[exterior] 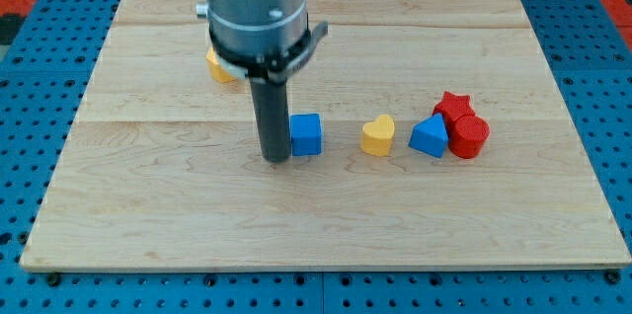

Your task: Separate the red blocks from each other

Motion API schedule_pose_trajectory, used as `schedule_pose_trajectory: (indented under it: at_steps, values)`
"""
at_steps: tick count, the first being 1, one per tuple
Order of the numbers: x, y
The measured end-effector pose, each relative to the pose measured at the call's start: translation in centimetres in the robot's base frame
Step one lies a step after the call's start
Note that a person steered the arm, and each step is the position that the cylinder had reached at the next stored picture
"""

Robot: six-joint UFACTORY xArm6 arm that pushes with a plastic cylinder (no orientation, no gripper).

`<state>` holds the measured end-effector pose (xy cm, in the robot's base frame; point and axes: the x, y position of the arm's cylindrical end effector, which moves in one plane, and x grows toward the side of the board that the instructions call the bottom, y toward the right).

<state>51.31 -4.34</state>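
Two red blocks touch at the view's right: a red star (453,106) and, just below and right of it, a red round block (469,137). A blue triangular block (429,137) presses against their left side. My tip (276,159) rests on the board far to their left, right beside the left face of a blue cube (306,134). The rod rises from it to the arm's grey body at the view's top.
A yellow heart (377,135) lies between the blue cube and the blue triangular block. Another yellow block (219,65) is partly hidden behind the arm at the upper left. The wooden board (148,205) sits on a blue perforated table.
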Motion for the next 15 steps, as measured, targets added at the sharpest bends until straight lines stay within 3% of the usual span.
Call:
schedule_pose_trajectory:
  at_steps: [1, 2, 4, 7, 9, 10, 11, 12, 14, 15]
  values:
    - [3.5, 6.8]
    - [1.4, 16.7]
    - [-0.9, 22.3]
    - [-9.9, 20.7]
    - [-10.7, 13.5]
    - [-10.7, 13.0]
    - [-16.5, 13.0]
    - [-23.6, 15.0]
    - [-21.0, 22.9]
    - [-24.3, 23.2]
